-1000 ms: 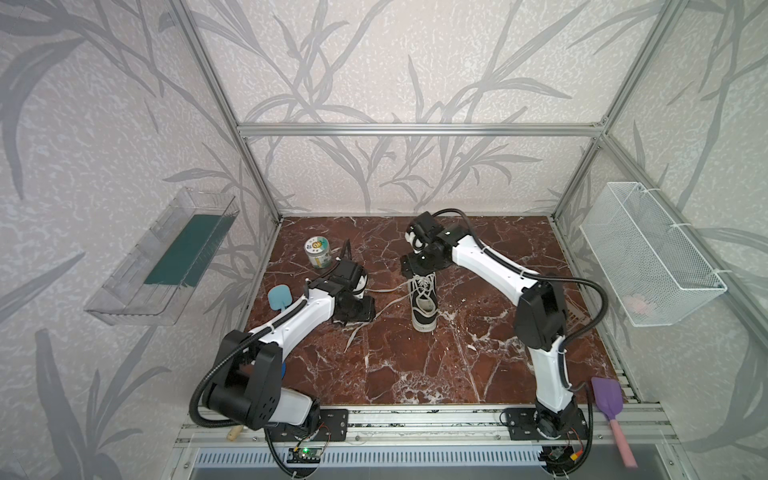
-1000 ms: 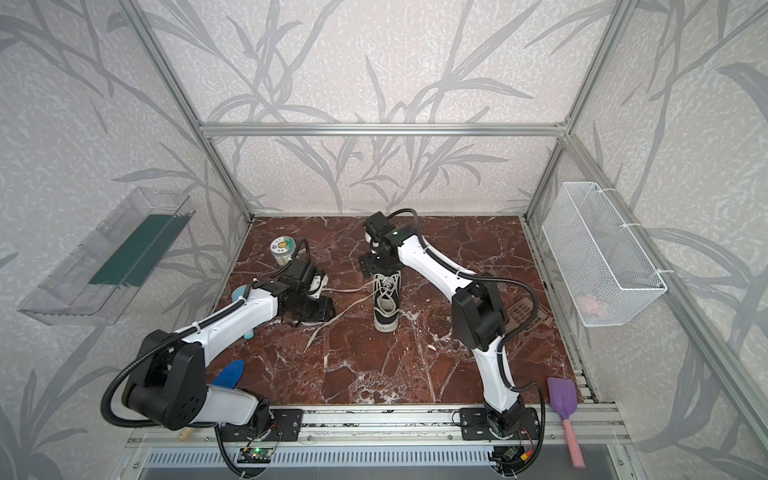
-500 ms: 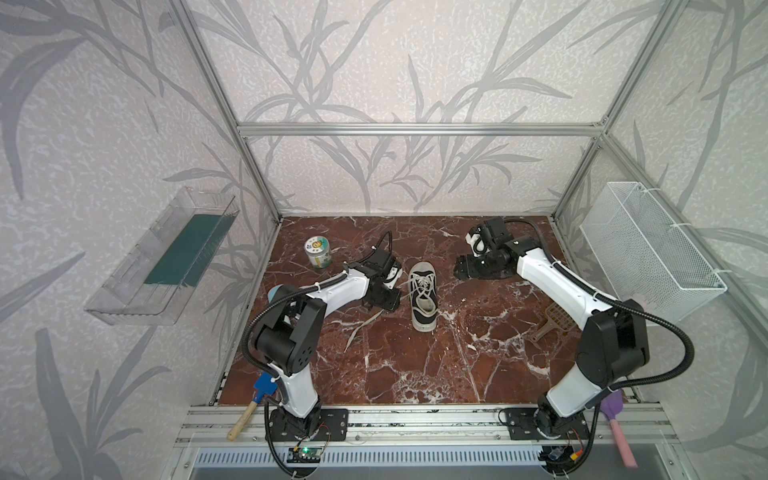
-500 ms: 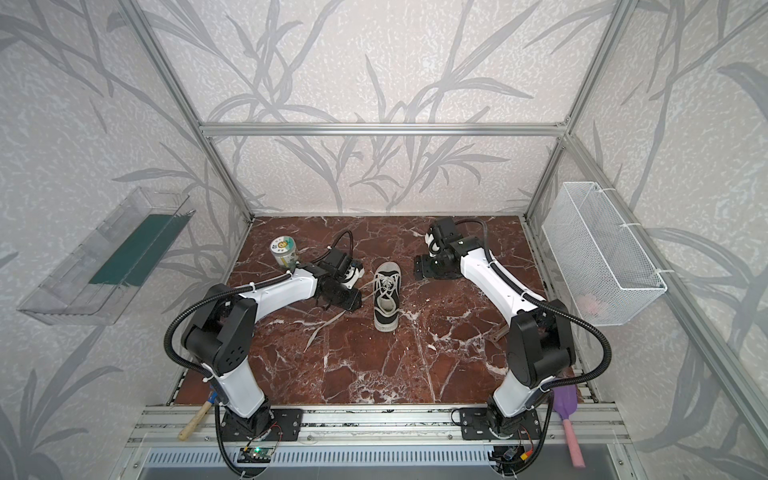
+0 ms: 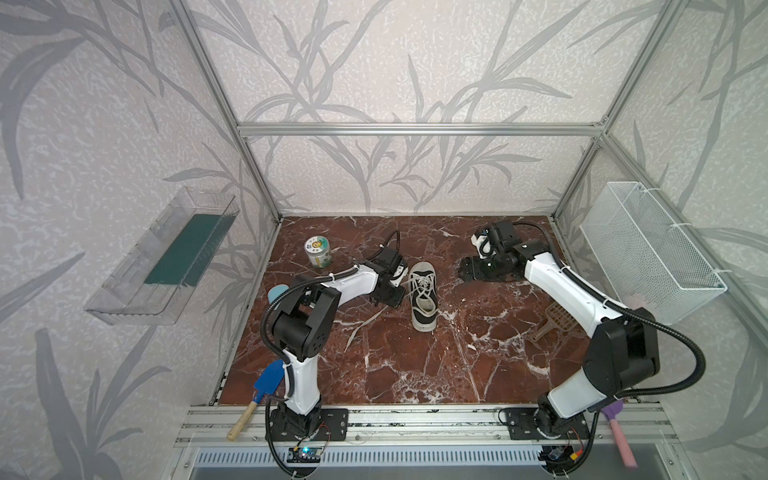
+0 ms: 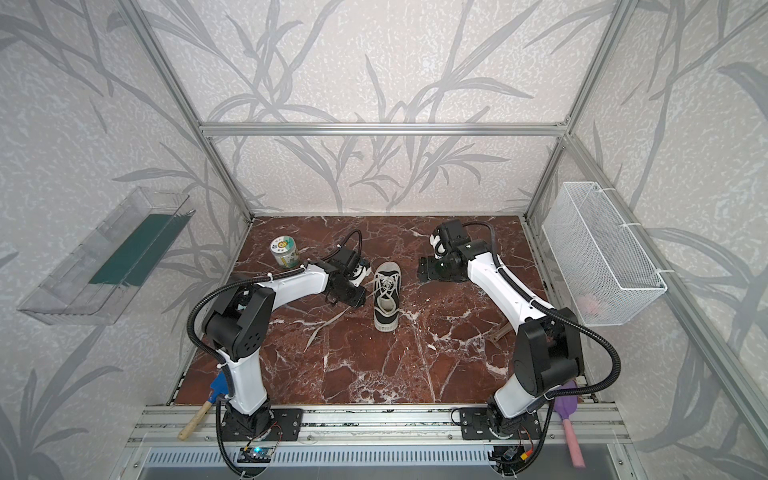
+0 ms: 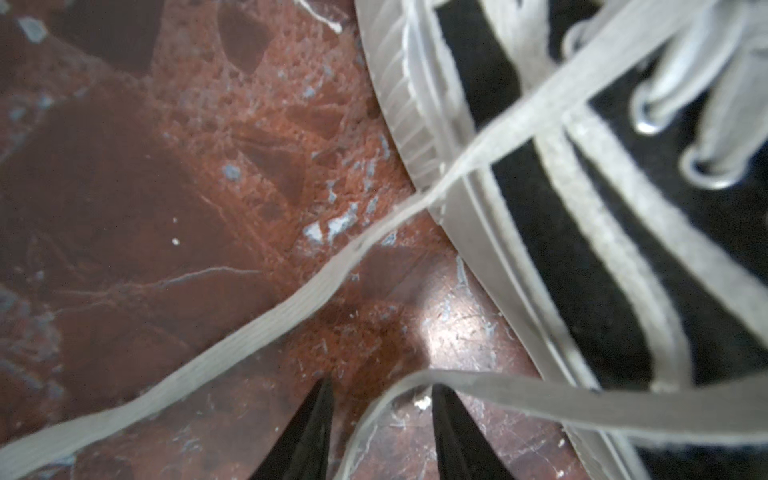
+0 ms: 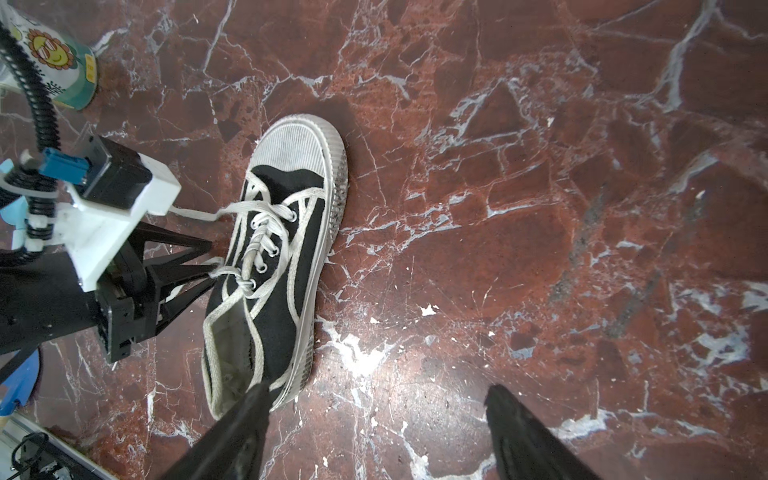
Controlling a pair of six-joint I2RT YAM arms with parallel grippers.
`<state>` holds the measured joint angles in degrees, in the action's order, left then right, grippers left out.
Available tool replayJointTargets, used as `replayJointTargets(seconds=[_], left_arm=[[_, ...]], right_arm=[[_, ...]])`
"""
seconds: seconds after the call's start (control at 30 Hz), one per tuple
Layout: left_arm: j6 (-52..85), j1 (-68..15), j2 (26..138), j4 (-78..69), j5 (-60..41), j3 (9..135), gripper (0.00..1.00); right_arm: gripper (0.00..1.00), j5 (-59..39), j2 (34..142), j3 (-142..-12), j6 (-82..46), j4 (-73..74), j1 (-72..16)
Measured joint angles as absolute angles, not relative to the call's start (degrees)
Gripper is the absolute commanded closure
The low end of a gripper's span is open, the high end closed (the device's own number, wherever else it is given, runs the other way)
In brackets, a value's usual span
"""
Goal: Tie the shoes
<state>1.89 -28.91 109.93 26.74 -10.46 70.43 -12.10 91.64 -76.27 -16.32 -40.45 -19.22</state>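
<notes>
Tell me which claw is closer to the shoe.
The left claw: its tips sit right beside the laces of the shoe, while the right claw hangs well clear of it.

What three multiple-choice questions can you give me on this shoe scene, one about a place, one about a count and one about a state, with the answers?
1. Where does the patterned tin stand?
A. In the wire basket
B. On the marble table, left of the sneaker and farther back
C. On the front rail

2. How many shoes lie on the table?
A. One
B. Two
C. Three

3. How is the right hand?
A. Shut on a lace
B. Shut on the sneaker's heel
C. Open and empty

Answers: 1 B, both top views show the tin on the marble near the back left; 2 A, only the one black sneaker is there; 3 C, the right wrist view shows its fingers wide apart with nothing between them.
</notes>
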Motion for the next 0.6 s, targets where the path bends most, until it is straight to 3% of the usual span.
replayJointTargets(seconds=[0.13,0.37,0.6], left_arm=[[1.2,-30.0,110.0,26.7,-7.9,70.4,0.71],[1.5,-31.4,110.0,26.3,-4.2,70.1,0.99],[2.8,-31.6,108.4,30.3,-5.2,71.4,1.00]], right_arm=[[0.19,-12.2,91.6,-75.4,-16.3,-40.2,-18.9],[0.19,-12.3,90.0,-72.6,-16.4,-40.1,-18.6],[0.19,-12.6,87.9,-70.2,-16.5,-38.8,-18.3]])
